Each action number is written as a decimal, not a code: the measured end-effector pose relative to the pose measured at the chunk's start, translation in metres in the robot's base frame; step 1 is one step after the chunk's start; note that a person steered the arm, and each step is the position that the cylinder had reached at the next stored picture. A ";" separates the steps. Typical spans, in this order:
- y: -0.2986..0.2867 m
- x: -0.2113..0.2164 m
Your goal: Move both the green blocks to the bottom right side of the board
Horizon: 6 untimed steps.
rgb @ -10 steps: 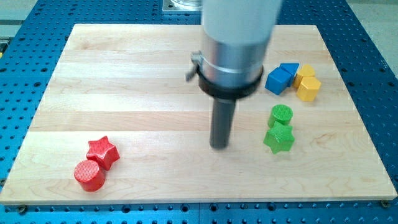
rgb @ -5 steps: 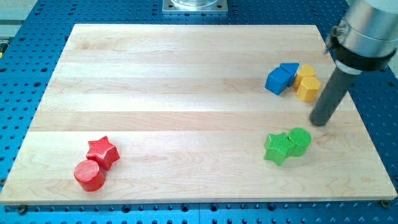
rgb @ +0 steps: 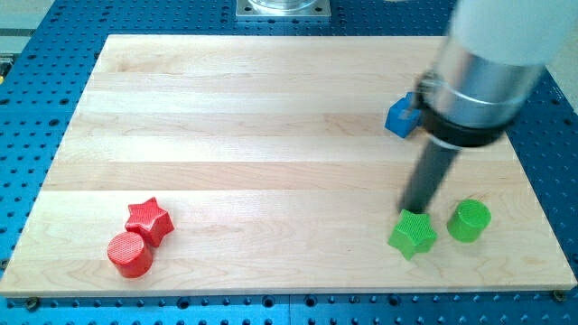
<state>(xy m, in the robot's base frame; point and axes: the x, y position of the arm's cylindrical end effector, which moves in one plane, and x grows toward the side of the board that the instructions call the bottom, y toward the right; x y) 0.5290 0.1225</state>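
- Our tip (rgb: 414,211) rests at the upper edge of the green star block (rgb: 413,235), touching it or just short of touching; the pictures do not settle which. We carry no gripper, only the rod, so there is nothing to report as wide, narrow or holding.
- The green cylinder block (rgb: 470,220) stands just to the view's right of the star, apart from it by a small gap. Both sit on the wooden board (rgb: 226,181) in its lower right part, near the view's bottom edge but not at the corner.
- Risk, in our judgement: a push from where the tip now stands would drive the star toward the view's bottom edge, and too long a stroke could send it off the board onto the blue desk (rgb: 560,162).
- Risk: the star's points offer an uneven face, so an off-centre push may spin it aside instead of sliding it straight.
- Risk: a sweep to the view's right could knock the cylinder, which may roll away if tipped.
- Appearance: both green blocks are bright, ribbed on the top and upright.
- Elsewhere: a blue block (rgb: 400,117), partly hidden by our arm, sits above; a red star block (rgb: 149,219) and red cylinder block (rgb: 129,255) touch at the lower left, well apart from the work.
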 end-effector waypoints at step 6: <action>0.014 0.051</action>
